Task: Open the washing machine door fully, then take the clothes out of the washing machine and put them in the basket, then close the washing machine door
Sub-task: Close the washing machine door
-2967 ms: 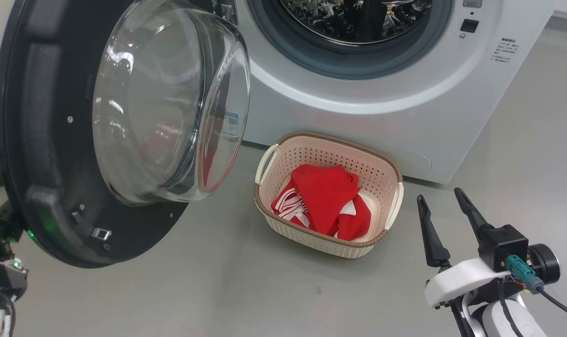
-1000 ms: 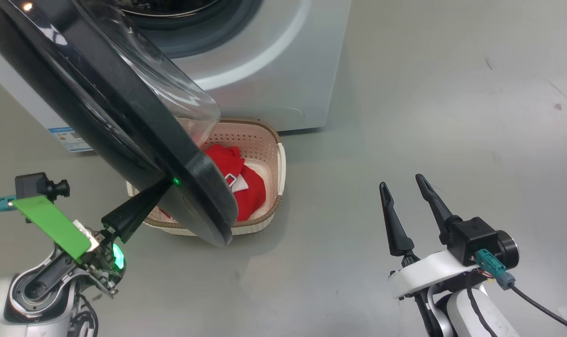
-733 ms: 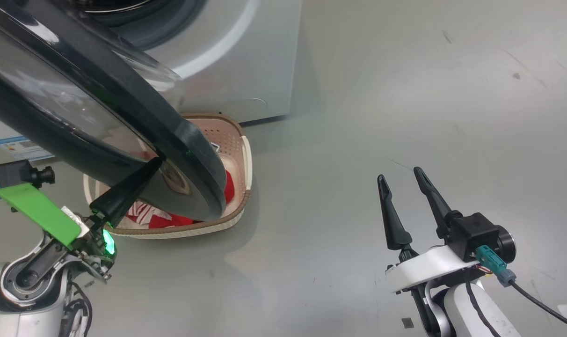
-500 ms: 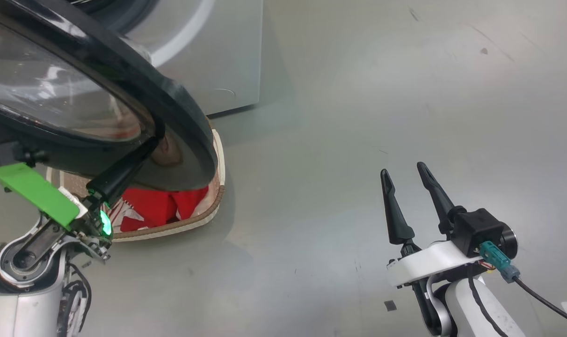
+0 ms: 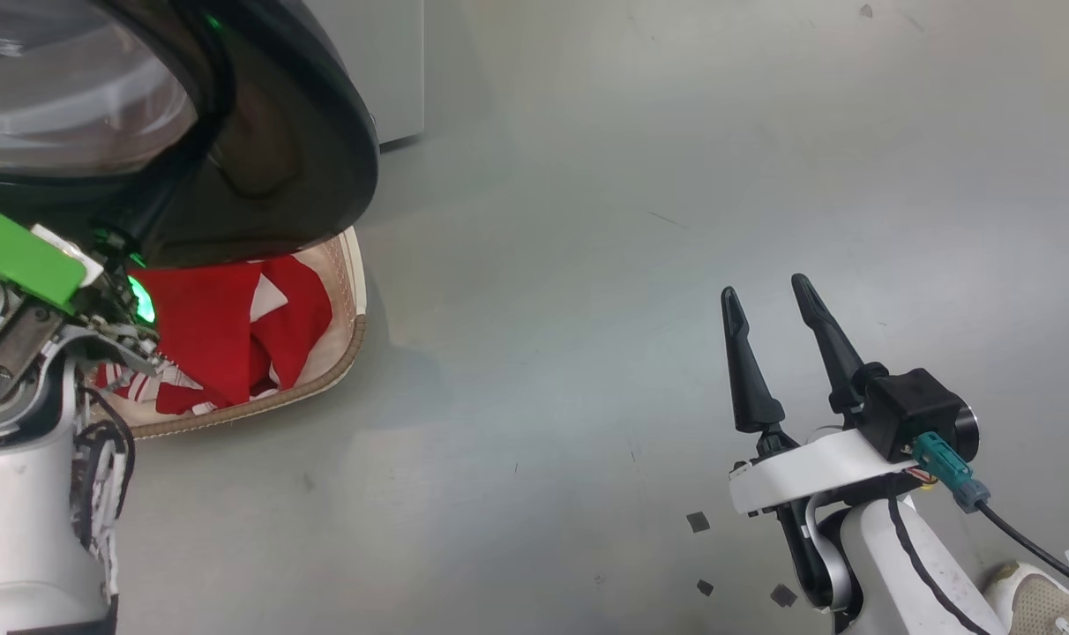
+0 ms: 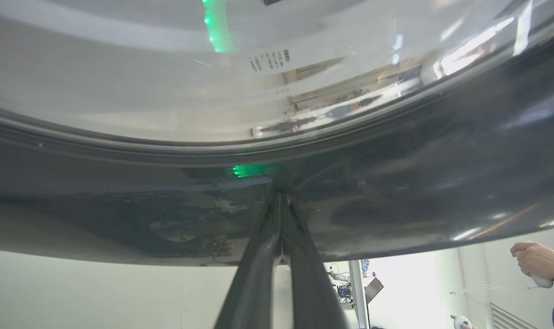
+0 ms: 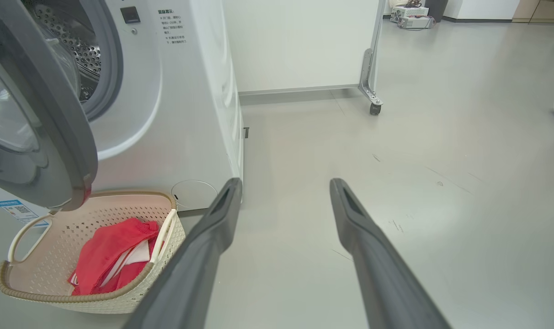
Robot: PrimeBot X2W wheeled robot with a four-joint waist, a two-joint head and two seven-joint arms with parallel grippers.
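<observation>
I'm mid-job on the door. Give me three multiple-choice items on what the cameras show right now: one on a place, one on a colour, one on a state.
1. Where are the clothes?
A. In the drum
B. In the basket
C. Spread on the floor

2. What colour is the basket's rim?
A. Blue
B. Black
C. Brown

3. How does the left gripper stand?
A. Shut, fingertips at the washing machine door
B. Wide open over the floor
C. Shut on the clothes

Answers:
1 B: in the right wrist view, the red fabric lies inside the cream perforated walls.
2 C: a brown woven-look band runs round the top edge.
3 A: in the left wrist view, both fingers are pressed together with their tips at the door's dark rim.
</observation>
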